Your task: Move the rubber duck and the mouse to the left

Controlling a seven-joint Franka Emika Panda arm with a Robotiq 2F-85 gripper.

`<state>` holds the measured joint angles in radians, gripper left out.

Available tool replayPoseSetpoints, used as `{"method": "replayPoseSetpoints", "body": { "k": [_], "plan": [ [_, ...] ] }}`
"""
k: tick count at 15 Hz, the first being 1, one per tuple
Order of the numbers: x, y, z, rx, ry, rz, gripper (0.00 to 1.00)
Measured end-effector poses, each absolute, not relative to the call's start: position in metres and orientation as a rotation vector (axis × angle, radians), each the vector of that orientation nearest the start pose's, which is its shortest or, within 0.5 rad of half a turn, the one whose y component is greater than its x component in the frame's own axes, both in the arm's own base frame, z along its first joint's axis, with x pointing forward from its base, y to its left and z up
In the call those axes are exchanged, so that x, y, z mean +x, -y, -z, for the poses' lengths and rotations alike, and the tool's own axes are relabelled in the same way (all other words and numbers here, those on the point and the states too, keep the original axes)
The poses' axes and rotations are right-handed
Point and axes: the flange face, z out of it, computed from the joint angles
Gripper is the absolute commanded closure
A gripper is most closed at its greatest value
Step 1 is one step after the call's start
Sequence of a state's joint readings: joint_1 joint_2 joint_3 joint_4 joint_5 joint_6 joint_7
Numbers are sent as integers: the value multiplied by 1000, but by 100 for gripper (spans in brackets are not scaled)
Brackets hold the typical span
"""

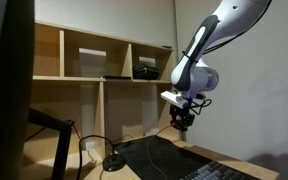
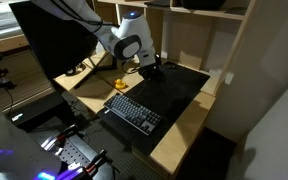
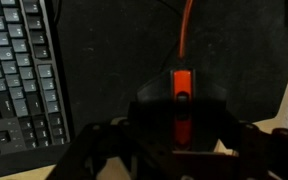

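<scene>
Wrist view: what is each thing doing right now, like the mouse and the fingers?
mouse, held above the mat, gripped.
fingers, closed, one each side of the mouse.
rubber duck, sitting on the desk, untouched.
keyboard, lying flat.

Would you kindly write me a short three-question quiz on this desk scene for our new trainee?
1. True or false: the gripper holds the rubber duck.
2. In the wrist view, what sits between the gripper's fingers? A keyboard, B mouse, C duck.
3. Fill in: in the wrist view, the keyboard lies on the ____ side of the picture.
Key: 1 false, the rubber duck lies away from the gripper; 2 B, the mouse; 3 left.
</scene>
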<state>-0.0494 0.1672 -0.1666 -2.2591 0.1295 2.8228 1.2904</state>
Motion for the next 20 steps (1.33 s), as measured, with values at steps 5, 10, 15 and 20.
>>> {"method": "replayPoseSetpoints", "body": {
  "k": [5,10,15,20],
  "plan": [
    [565,85,-325,-2076,-1966,428,52],
    [591,-3,-325,-2115,-1813,357,27],
    [590,4,-323,-2112,-1831,357,52],
    [596,-40,-281,-2264,-1788,207,52]
  ]
}}
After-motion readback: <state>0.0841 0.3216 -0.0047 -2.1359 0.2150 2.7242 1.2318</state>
